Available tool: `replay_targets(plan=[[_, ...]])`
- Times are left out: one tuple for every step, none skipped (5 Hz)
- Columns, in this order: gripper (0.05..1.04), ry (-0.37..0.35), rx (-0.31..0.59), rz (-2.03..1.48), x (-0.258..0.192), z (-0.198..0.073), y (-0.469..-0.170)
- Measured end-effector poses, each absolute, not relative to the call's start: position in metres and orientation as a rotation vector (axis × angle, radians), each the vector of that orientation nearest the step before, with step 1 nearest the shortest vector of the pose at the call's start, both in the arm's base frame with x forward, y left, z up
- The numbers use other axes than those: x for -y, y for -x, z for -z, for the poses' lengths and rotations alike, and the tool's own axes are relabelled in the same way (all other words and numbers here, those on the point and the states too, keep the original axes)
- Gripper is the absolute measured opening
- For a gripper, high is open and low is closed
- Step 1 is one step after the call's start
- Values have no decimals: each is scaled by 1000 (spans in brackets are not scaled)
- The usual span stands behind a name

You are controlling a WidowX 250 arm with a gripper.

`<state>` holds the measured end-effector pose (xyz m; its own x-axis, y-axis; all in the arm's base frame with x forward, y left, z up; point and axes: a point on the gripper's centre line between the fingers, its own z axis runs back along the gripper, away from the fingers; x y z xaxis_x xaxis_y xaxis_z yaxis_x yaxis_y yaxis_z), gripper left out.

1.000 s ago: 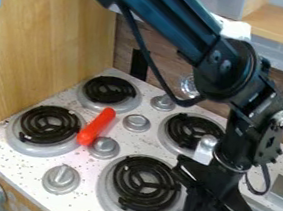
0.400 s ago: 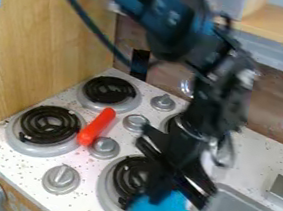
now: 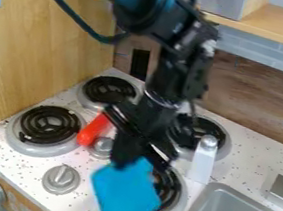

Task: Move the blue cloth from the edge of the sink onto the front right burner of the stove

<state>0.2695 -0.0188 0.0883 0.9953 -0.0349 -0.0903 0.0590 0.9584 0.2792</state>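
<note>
- Hanging over the stove in the camera view, the gripper (image 3: 122, 161) is nearly closed, its tips together on the upper end of the blue thing (image 3: 125, 193); how wide a gap the grip leaves, I cannot tell.
- The blue thing droops from the tips toward 6 o'clock, in front of the 8 o'clock side of the near right burner (image 3: 168, 190). Whether its lower end touches the stove, I cannot tell.
- How far along: the grasp looks done, and the blue thing seems to be carried, so I judge the work partway through. Setting it down and letting go are not yet done.
- From the gripper, the red thing (image 3: 93, 131) lies toward 9 o'clock, between the near left burner (image 3: 49, 125) and a knob (image 3: 102, 147), free of the grip.
- Toward 2 to 3 o'clock a white bottle (image 3: 203, 160) stands upright, near the far right burner (image 3: 201, 129).
- Toward 4 o'clock is the sink (image 3: 226, 189); another knob (image 3: 61, 179) sits toward 8 o'clock.
</note>
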Motion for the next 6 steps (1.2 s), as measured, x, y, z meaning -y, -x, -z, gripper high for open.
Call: replay_targets(plan=[[75,-295,-83,2,-10,-91,-271],[75,-305,-90,-33,-31,-92,-271],[75,-305,-96,-67,-61,-92,-269],[75,-344,-75,-125,-100,-118,-263],[75,-418,-95,-160,-126,-138,-260],[75,-452,-79,-109,-133,-138,-262]])
